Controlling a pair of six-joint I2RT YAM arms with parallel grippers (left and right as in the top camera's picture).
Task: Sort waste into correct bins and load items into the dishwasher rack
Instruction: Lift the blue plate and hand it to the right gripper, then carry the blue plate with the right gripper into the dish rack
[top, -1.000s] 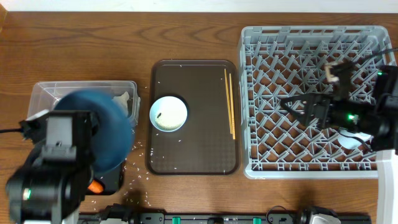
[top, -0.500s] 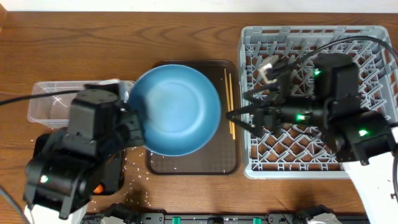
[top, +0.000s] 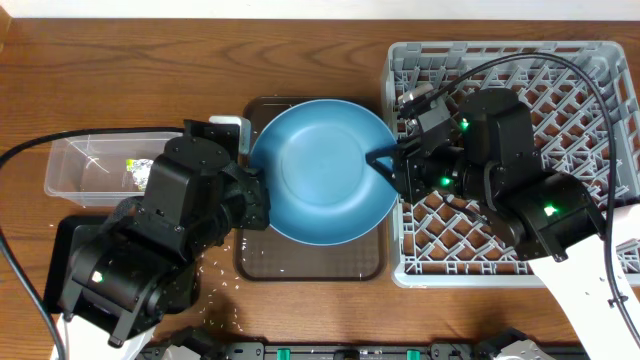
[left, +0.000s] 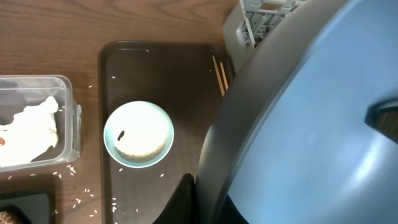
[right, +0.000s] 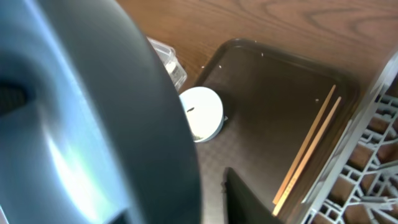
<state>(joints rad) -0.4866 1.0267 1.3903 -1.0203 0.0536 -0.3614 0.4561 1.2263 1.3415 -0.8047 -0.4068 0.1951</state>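
The big blue plate (top: 322, 172) hangs over the brown tray, tilted. My left gripper (top: 250, 186) is shut on its left rim (left: 208, 185). My right gripper (top: 386, 164) straddles the plate's right rim (right: 174, 196); a thin gap shows beside its lower finger (right: 249, 199). Under the plate a light blue bowl (left: 138, 134) holds rice and a small brown piece. The chopsticks (right: 308, 155) lie along the tray's right side. The grey dishwasher rack (top: 560, 70) stands at the right. The clear tub (top: 80, 165) at the left holds white paper (left: 28, 134).
The brown serving tray (top: 300, 262) lies in the middle. A black tray (left: 25, 205) sits in front of the tub, mostly under my left arm. Loose rice (top: 215, 275) is scattered on the wooden table by the tray's left edge.
The left arm has carried the plate right, from above the tub to above the brown tray. The right arm came left from above the rack to the plate's rim, and its jaws narrowed.
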